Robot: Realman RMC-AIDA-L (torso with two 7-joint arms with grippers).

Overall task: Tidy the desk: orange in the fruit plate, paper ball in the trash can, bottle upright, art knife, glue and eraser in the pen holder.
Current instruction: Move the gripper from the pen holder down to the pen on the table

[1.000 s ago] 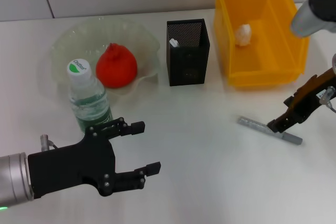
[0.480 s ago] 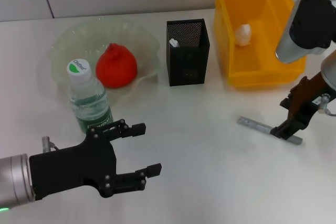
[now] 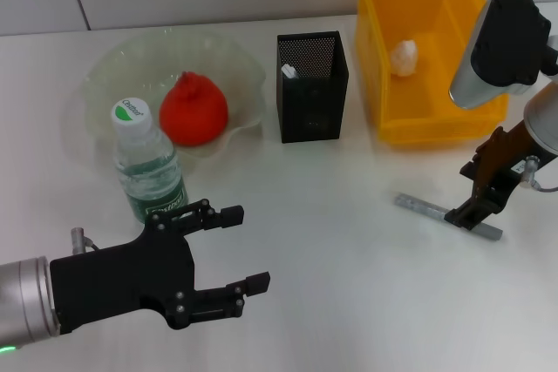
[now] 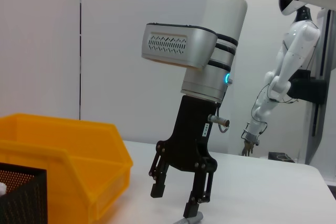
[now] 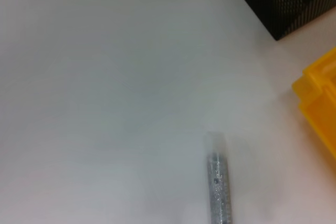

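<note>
Right gripper fingers spread, straddling the grey art knife flat on the desk, left gripper open, hovering beside the upright bottle

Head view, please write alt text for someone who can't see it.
The right gripper reaches down with open fingers over a grey metal art knife lying on the white desk; the black left gripper hovers open near an upright clear bottle.
</note>
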